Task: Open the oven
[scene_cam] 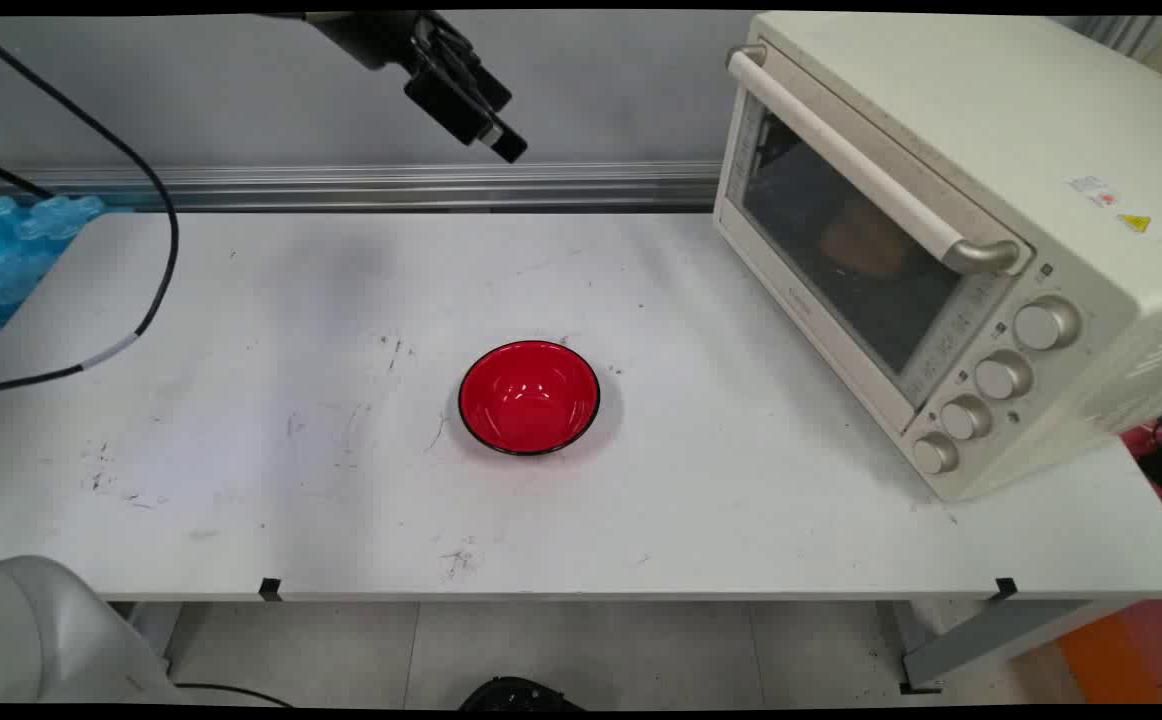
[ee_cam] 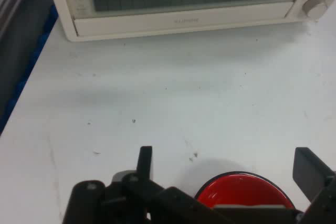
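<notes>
Main view, left to right. Black cable (scene_cam: 156, 260): hangs in a loop over the table's left end, with one pale taped section. Blue material (scene_cam: 11, 250): lies past the table's far left edge; what it is cannot be told.

Gripper (scene_cam: 501, 140): black, two-fingered, raised high at the top edge over the far side of the table, tilted down toward the right, holding nothing and touching nothing. Hand view shows the gripper (ee_cam: 226, 169) with its fingers (ee_cam: 145, 161) spread wide apart, one left and one right of the frame.

White table (scene_cam: 241, 480): scuffed with dark marks, two black tabs on its near edge.

Red bowl (scene_cam: 529, 397): round, glossy red inside, dark rim, upright, with nothing inside it, standing near the table's middle, well apart from the gripper and below it. In the hand view the red bowl (ee_cam: 242, 190) shows at the bottom, between the spread fingers.

Toaster oven (scene_cam: 951, 230): cream-coloured, at the table's right end, set at an angle, door shut with a long bar handle across the top, four knobs down its right panel. Brownish item (scene_cam: 866, 240): seen dimly through the glass, not identifiable. The hand view faces the toaster oven (ee_cam: 178, 22) across bare tabletop.
</notes>
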`<state>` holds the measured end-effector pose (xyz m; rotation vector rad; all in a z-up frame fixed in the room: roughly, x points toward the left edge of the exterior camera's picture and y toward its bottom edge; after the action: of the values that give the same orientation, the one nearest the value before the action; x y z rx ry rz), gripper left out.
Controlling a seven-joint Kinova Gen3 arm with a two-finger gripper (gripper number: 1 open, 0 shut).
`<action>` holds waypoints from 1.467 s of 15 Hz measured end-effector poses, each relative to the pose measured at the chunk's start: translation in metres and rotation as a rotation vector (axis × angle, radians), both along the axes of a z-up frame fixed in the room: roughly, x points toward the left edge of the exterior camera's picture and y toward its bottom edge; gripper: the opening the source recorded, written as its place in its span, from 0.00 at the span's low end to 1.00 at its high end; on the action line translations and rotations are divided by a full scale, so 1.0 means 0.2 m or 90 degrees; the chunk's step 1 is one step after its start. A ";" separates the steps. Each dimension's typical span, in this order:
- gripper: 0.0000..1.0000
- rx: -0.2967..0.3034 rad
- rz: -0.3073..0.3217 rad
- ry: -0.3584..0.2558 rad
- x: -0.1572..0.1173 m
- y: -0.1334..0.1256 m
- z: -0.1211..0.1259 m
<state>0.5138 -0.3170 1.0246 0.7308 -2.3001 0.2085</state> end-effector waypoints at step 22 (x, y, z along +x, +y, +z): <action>0.00 0.021 0.001 0.064 -0.47 -0.49 -0.10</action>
<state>0.4193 -0.4151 1.0038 0.7427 -2.2129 0.1310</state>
